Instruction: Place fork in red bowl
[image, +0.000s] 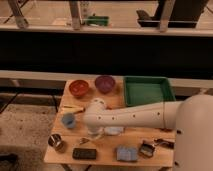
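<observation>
One round reddish-orange bowl (79, 88) sits beside one purple bowl (105, 83) at our wooden surface's (107, 150) far edge; our claw (95, 134) hangs mid-surface.

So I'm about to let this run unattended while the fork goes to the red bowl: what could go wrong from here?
1. The gripper hangs low at the table's centre under the arm's elbow, which hides it. I can see the fork, but a grasp may be missing.
2. The blue cup stands close beside the arm; a swing toward the red bowl might knock it.
3. The purple bowl sits right next to the red bowl, so a drop could land wrong.
</observation>
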